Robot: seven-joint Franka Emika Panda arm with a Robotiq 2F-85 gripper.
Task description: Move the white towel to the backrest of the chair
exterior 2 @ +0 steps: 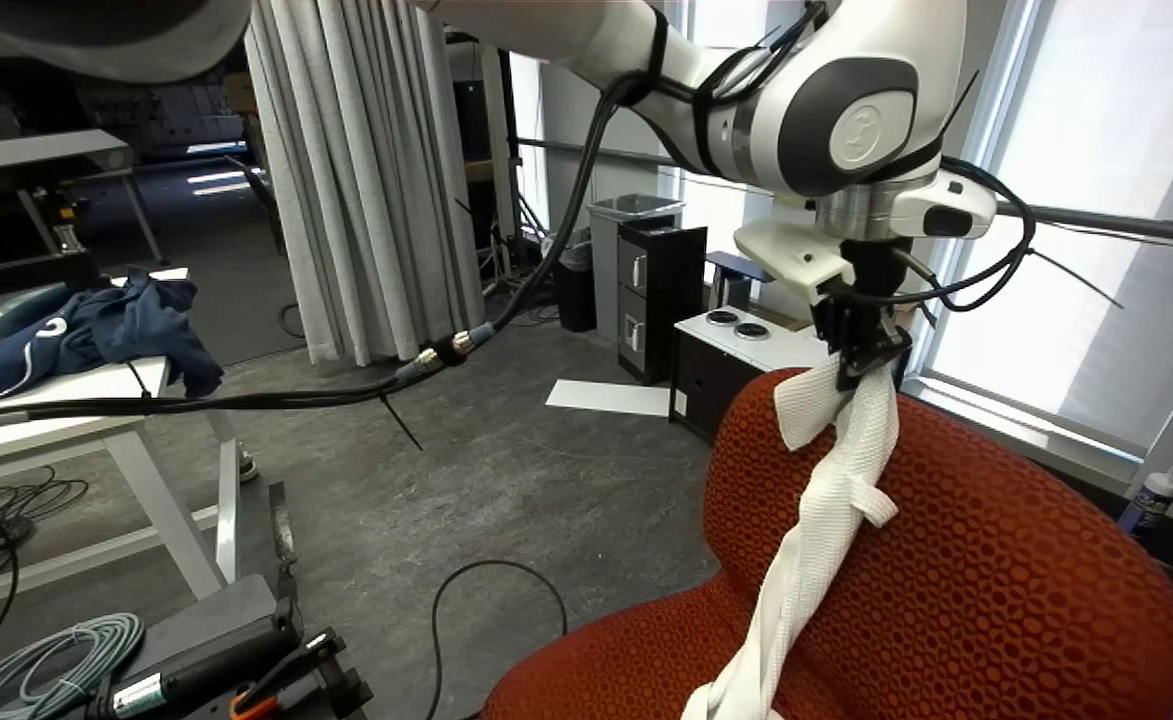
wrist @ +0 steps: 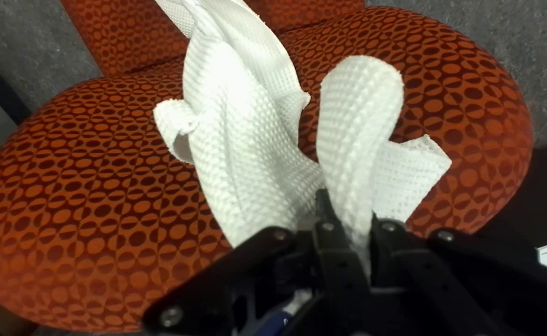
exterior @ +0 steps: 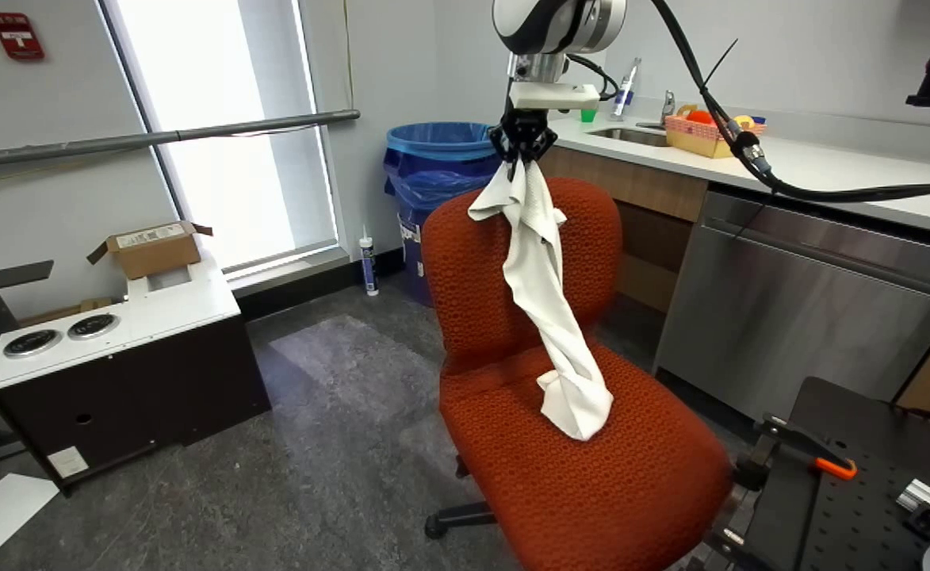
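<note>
The black two-fingered gripper [wrist: 350, 219] stands near the top edge of the rounded backrest [exterior: 465, 293] of the red-orange patterned-fabric chair [exterior: 655, 476], narrowed on a fold of the white waffle-textured towel [exterior: 534, 270]. From this pinch the towel hangs, loosely twisted, in front of the backrest, its lower end lying on the seat [exterior 2: 596, 650]; whether the cloth touches the backrest cannot be told. In the wrist view a loop of towel hides part of the backrest. Above the gripper, the white-and-black robot arm [exterior 2: 776, 140] carries a black cable [exterior: 845, 195], which in an exterior view crosses in front of a pink-and-yellow basket [exterior: 694, 141] on the white countertop [exterior: 837, 170]; below this is a stainless-steel appliance front [exterior: 797, 309]. Behind the backrest stands a blue bin [exterior: 425, 144] with a plastic liner; near it, a blue-and-white nozzled tube [exterior: 369, 266] stands upright on the grey floor [exterior: 346, 444]. Near the seat, a black perforated plate [exterior: 861, 515] bears an orange-ended tool [exterior: 836, 468]. Well apart, a low white-topped cabinet [exterior: 171, 309] with two coil burners [exterior: 93, 325] bears a brown cardboard box [exterior: 155, 255]. In an exterior view, a dark blue garment [exterior 2: 96, 330] lies on a white table [exterior 2: 154, 490]; farther back hangs a grey pleated curtain [exterior 2: 356, 180].
</note>
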